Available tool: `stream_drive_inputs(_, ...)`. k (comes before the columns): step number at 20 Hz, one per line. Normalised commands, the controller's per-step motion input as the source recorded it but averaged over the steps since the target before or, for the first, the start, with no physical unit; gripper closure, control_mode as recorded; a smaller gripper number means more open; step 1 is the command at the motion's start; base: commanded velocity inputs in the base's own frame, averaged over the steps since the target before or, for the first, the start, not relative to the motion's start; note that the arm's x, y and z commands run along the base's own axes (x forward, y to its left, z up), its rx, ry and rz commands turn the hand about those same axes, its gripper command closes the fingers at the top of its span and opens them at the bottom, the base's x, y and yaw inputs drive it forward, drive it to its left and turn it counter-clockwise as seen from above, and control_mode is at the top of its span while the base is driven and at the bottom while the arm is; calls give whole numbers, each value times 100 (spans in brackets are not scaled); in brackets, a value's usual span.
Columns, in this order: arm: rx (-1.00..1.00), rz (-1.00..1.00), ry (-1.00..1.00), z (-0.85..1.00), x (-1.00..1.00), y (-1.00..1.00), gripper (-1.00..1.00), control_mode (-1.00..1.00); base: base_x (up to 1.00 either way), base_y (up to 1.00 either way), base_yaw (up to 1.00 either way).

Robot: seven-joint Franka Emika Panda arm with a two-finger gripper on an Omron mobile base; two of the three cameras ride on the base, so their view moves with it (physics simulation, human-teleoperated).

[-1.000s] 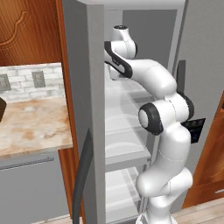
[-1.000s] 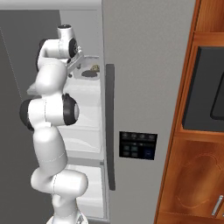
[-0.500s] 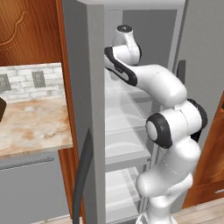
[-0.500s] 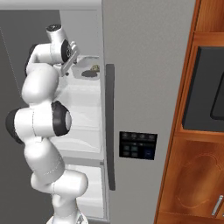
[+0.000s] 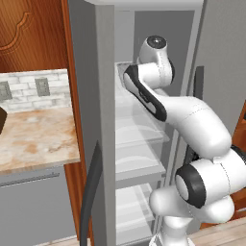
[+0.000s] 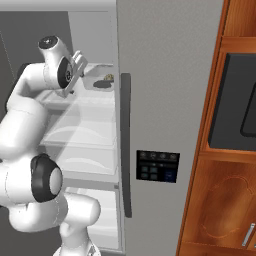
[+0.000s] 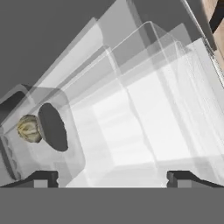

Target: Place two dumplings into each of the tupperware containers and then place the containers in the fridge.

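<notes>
my gripper (image 7: 111, 177) has spread wide and let go; the light grey shallow rectangular container (image 7: 48, 135) sits at nine o'clock on the pale translucent fridge shelf (image 7: 144, 127), delivered.

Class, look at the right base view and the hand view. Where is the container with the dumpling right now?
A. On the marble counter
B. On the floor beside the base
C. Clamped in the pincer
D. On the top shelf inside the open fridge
D: the container with a dumpling sits on the top shelf of the fridge, while the pincer stands open and holds nothing.
</notes>
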Motion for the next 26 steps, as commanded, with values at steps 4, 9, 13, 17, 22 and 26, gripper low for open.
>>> stream_drive_inputs(4,3,-12,-4,10,-100,-34,-100,-100,0,0,0)
stream_drive_inputs(9,-4,15,0,7,-100,-4,-100,-100,0,0,0)
stream_drive_inputs(13,-7,21,0,0,-100,-17,-100,-100,0,0,0)
stream_drive_inputs(17,-14,11,8,-1,-95,-27,-100,-100,0,0,0)
stream_drive_inputs(22,-20,13,21,0,-54,-32,-100,-100,0,0,0)
stream_drive_inputs(26,-25,14,28,-2,-24,-21,-100,-100,0,0,0)
